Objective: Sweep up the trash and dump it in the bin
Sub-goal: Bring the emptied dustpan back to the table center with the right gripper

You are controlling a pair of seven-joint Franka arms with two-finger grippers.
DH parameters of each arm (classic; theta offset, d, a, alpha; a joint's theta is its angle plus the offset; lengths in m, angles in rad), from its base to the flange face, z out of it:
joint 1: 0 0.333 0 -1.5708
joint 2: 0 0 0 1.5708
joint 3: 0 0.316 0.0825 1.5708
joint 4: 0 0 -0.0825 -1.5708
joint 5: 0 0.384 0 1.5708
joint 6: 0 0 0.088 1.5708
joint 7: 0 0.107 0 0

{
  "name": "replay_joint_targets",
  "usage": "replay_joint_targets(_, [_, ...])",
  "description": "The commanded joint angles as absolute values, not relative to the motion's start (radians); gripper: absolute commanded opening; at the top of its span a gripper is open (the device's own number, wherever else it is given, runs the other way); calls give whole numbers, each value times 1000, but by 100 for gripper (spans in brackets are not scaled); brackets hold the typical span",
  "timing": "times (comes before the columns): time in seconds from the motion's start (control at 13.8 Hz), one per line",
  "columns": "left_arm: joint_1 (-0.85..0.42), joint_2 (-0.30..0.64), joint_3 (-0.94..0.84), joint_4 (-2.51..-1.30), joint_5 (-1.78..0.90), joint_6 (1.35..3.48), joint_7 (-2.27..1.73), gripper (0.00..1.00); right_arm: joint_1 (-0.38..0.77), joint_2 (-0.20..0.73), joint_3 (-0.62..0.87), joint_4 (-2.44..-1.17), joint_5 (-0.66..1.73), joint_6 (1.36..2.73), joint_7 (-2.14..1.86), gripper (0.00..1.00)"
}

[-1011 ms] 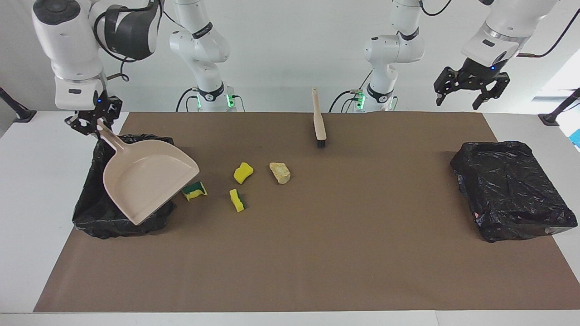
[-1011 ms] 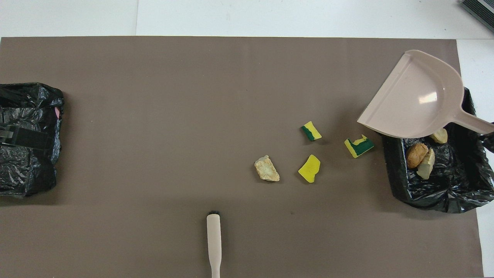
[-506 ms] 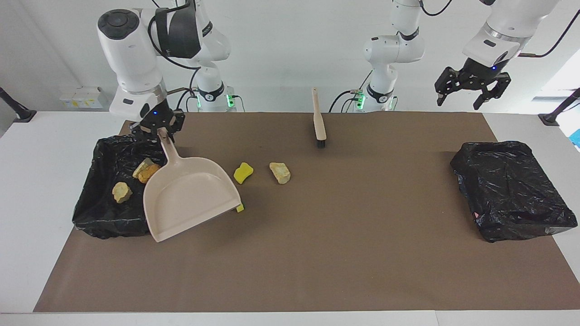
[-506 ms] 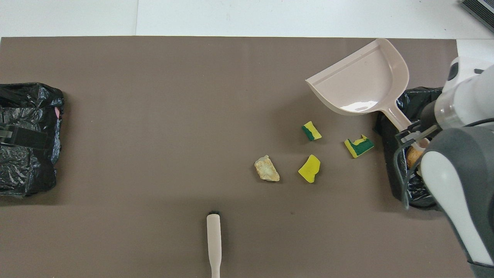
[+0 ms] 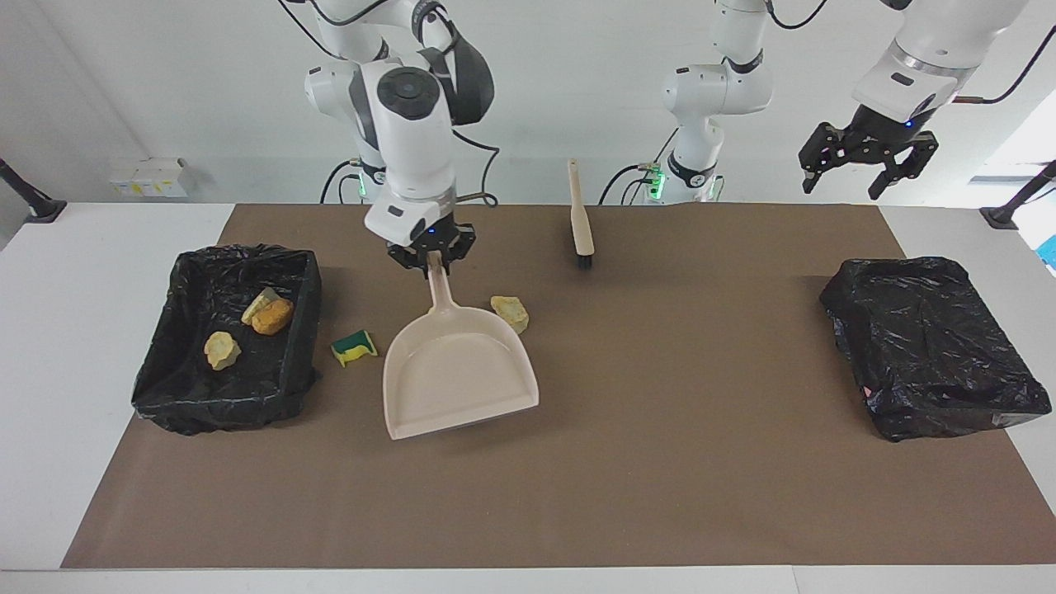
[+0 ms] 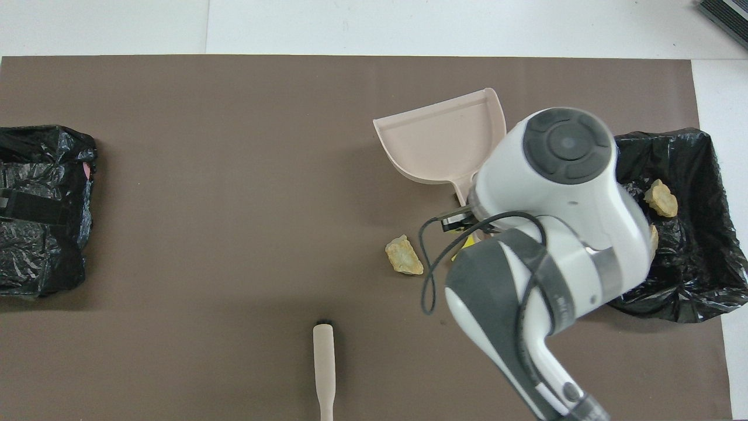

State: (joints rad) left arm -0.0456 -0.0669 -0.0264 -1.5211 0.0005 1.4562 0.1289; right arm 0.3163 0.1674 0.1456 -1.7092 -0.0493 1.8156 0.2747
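Overhead, right gripper clasping dustpan.

A white table spread with a brown mat stands before a plain pale wall, daylight glaring in at one corner.

White arms, black claws, cables

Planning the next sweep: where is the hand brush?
The hand brush lies untouched on the brown mat at the robots' edge, between the two arm bases.
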Motion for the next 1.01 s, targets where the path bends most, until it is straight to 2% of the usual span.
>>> replay_joint_targets(0.0, [-38,-64,-31,-1503,18,1439,137,100,397,302,138,-1579,-35,1835,423,0])
replay_joint_targets(0.36, [-41,-64,-32,-1503,18,1437,137,100,555,536,135,-1399,-41,1925,690,0])
replay_joint_targets(0.72, [-41,-66,-31,-1503,18,1428,133,100,640,692,126,-1256,-52,1960,773,0])
replay_joint_targets(0.79, [-40,-66,-31,-1503,18,1425,135,100,643,690,123,-1258,-55,1957,773,81])
replay_joint_targets(0.87, [-40,-66,-31,-1503,18,1419,133,100,646,687,123,-1258,-69,1951,773,100])
replay_joint_targets(0.94, [-40,-66,-31,-1503,18,1407,133,100,643,681,123,-1258,-74,1945,773,100])
